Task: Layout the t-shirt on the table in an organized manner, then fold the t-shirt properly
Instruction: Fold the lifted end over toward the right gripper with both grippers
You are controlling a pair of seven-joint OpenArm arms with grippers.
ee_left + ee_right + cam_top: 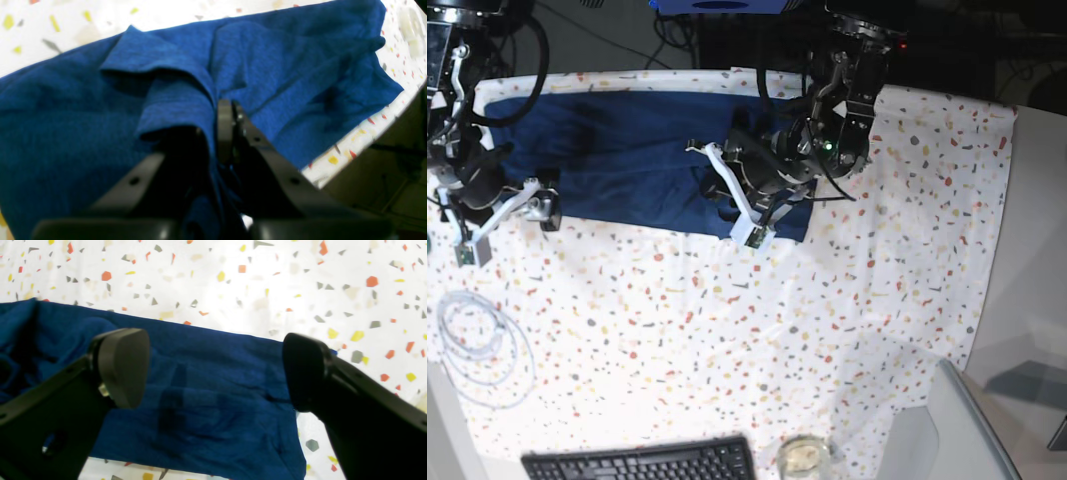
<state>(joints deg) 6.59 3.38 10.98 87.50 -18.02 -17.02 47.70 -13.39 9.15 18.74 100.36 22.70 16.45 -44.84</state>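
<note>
**Spotter:** Start at your left claw point(230, 110). Its two black pads are pressed nearly together, and a fold of the dark navy-blue soft fabric t-shirt point(83, 140) is pinched between them. From that pinch the cloth rises in a ridge just past the tips, then spreads out flat to both sides and ahead of the claw.

**Second:** And beyond that, for you?

**Spotter:** Past the far edge of the shirt you see the white table cover speckled with red, orange, grey and yellow flecks point(393, 70). The shirt's corner lies close to the table's edge, off to the right of the claw in the wrist view. In the base view that same left claw point(727, 200) sits over the shirt's near-right part, with bunched cloth around it.

**Second:** Now your right claw?

**Spotter:** Your right claw point(213, 370) stands wide, with the rounded black pads point(123, 366) well apart and nothing between them. Directly under and ahead of the gap lies a flat stretch of the t-shirt point(206, 400). Its straight far edge runs across just beyond the tips, with bare speckled table past it. Under the right-hand finger the cloth ends at a corner. Whether the pads touch the fabric, I cannot tell.

**Second:** And from the base?

**Spotter:** That claw point(532, 200) is at the shirt's other end, right beside its near edge. The shirt point(617, 150) lies stretched between your two claws, along the table's far side.
</note>
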